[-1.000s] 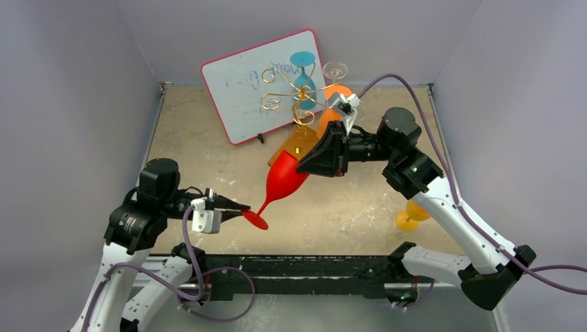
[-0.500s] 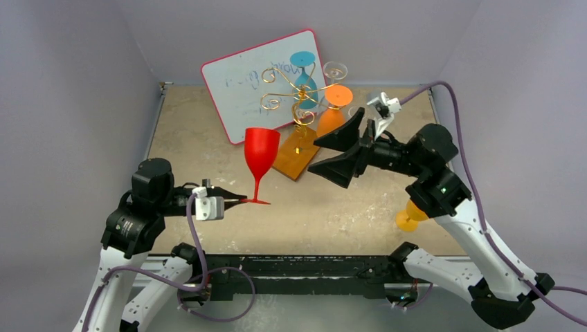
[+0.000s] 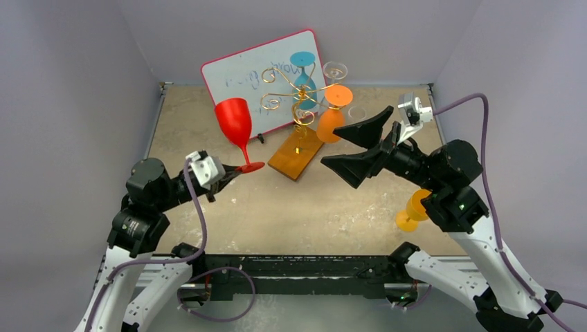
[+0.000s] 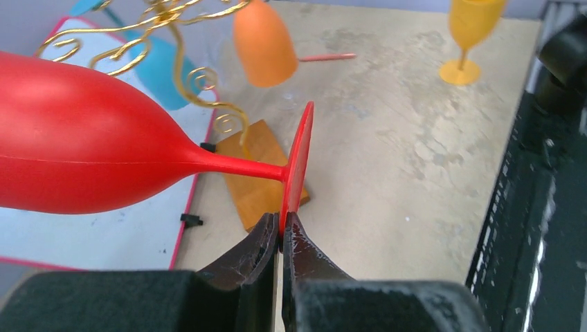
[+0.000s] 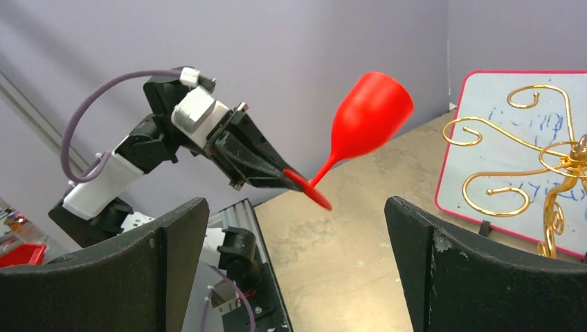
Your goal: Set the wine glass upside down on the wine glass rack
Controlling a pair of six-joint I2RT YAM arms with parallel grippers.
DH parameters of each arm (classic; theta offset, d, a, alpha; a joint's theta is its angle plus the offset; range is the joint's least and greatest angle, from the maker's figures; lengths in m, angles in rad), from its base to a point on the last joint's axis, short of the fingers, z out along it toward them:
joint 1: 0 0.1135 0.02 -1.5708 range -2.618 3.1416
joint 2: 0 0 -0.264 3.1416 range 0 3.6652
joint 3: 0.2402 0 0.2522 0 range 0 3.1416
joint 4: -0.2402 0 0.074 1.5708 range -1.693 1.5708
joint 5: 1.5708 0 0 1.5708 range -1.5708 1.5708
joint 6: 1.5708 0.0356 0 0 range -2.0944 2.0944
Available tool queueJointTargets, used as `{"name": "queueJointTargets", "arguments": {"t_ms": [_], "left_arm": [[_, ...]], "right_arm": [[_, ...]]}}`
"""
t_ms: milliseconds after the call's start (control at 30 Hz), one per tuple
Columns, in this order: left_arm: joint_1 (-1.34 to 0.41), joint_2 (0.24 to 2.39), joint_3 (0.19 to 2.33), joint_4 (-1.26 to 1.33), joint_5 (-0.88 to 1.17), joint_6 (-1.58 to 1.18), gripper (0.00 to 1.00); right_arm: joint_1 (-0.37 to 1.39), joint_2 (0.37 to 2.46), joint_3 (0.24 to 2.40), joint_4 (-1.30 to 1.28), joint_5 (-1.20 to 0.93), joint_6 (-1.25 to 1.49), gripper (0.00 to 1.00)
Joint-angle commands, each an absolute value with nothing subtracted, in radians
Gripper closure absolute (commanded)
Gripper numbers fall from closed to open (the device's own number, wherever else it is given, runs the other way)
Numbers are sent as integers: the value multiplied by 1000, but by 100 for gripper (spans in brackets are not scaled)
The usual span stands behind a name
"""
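Observation:
The red wine glass [image 3: 232,119] is off the table, bowl up and leaning left, in front of the whiteboard. My left gripper [image 3: 237,171] is shut on the rim of its foot [image 4: 296,159], with the stem running sideways in the left wrist view. The wine glass rack [image 3: 297,93], gold wire on a wooden base [image 3: 296,155], stands just right of the glass. An orange glass [image 3: 331,124], a blue glass [image 3: 303,69] and a clear glass [image 3: 335,70] hang on it upside down. My right gripper [image 3: 331,147] stands wide open right of the rack with nothing between its fingers, facing the red glass [image 5: 367,114].
A pink-framed whiteboard [image 3: 242,83] leans at the back behind the rack. A yellow-orange glass [image 3: 413,211] stands upright at the near right, partly behind my right arm. Grey walls close in three sides. A black rail [image 3: 304,266] runs along the near edge.
My right gripper let go of the red glass's bowl, opened wide and drew back to the right. My left gripper carried the glass by its foot up and toward the back left.

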State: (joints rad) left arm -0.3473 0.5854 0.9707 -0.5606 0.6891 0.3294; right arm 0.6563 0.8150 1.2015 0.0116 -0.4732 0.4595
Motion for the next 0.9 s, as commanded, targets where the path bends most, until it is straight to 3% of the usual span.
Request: {"name": "queueJointTargets", "arguments": {"t_ms": [0,433,667,867], "left_arm": [[-345,616,970,-347,442,55,100],[-345,898,1207,-367,-112,-525,100],[-341,1107,1408,-445,-74,-692,100],[-305,1248,1504,-403,89,-863,100]], "right_arm": [[660,787,1188,37,-419,437,0],[660,713,1159,-7,-389,423,0],[660,659,1147,-35,-376,423,0],[660,624,1144,-56,-358,417,0]]}}
